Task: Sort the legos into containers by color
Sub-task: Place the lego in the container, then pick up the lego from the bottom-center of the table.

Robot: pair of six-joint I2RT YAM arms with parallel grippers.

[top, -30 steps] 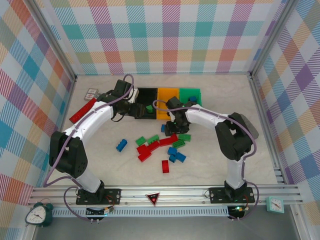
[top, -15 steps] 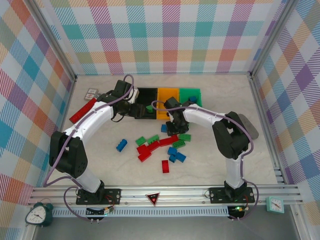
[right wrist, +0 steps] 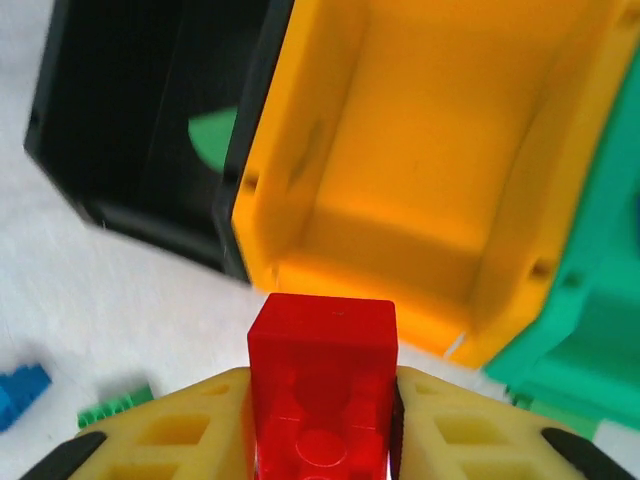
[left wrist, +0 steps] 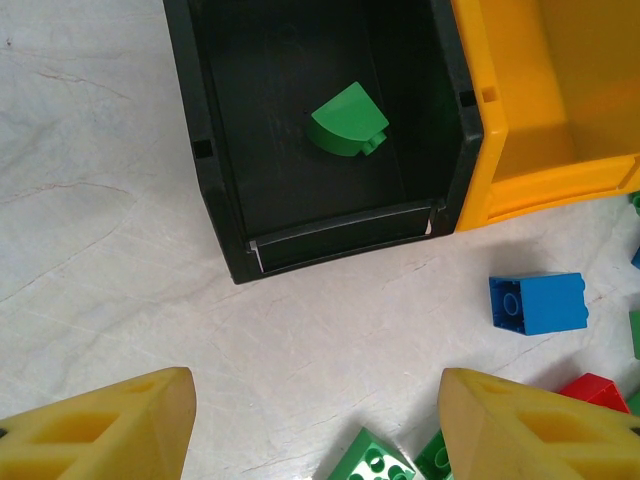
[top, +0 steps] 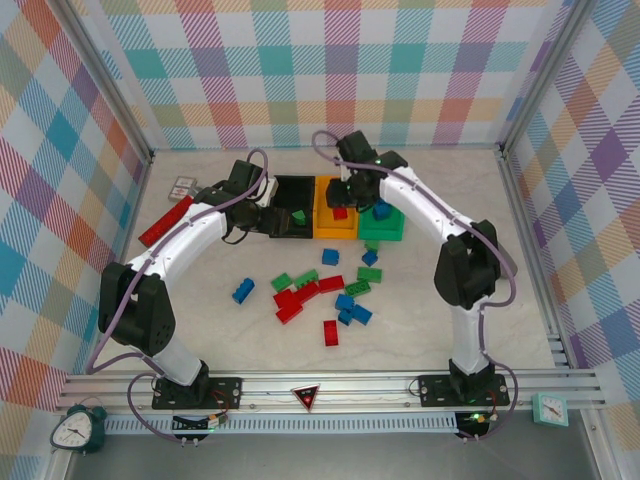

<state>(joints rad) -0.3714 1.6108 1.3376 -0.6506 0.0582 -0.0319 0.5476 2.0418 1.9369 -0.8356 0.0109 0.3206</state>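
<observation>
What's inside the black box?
One green lego with a rounded side lies on the black box's floor. The left wrist picture cuts off the box's far end, so anything there is hidden.

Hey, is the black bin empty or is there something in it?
Not empty: the black bin holds one green lego, lying on its floor in the left wrist view.

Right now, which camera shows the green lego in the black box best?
The left wrist view: the green lego lies sharp and whole inside the black bin. The top external view gives a tiny green speck; the right wrist view a blurred sliver.
</observation>
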